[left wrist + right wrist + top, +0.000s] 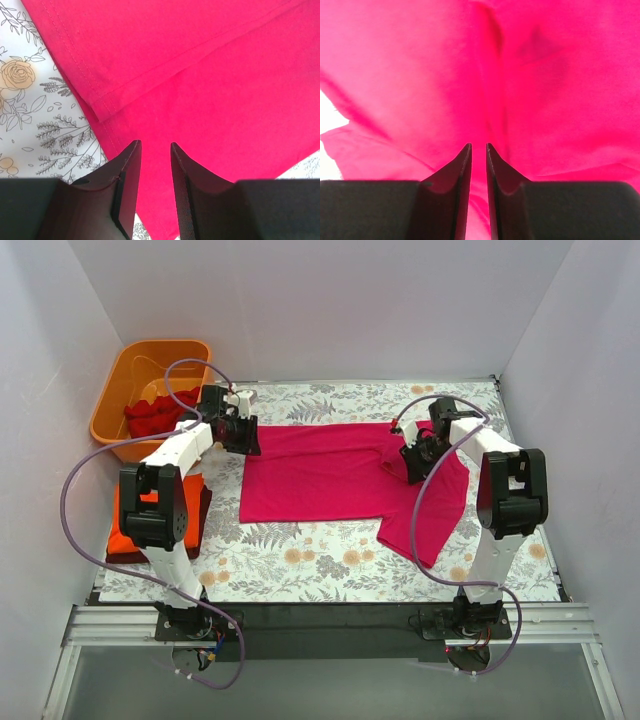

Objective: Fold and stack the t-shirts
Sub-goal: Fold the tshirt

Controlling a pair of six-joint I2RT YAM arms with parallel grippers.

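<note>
From above, the pink shirt (pixel 320 480) lies spread across the middle of the flowered table (pixel 330 565), with its right part draped toward the near edge. The left claw (pixel 243 432) sits at the shirt's far left corner, its arm reaching forward and bent at the elbow. The right claw (pixel 412 468) is over the shirt's right part, its arm folded high and angled inward. An orange shirt (pixel 120 525) on a maroon shirt (pixel 203 512) lies under the left arm, and red shirts (pixel 155 415) fill the tub (pixel 112 390) at the far left. In the left wrist view, the left claw (pixel 155 147) points at the shirt (pixel 200 75) just inside its stitched hem; the jaws stand narrowly apart with pink showing between them, and I cannot tell whether cloth is nipped. In the right wrist view, the right claw (pixel 478 147) is nearly closed and is just above the shirt (pixel 470 75), whose creases run toward the jaws.
</note>
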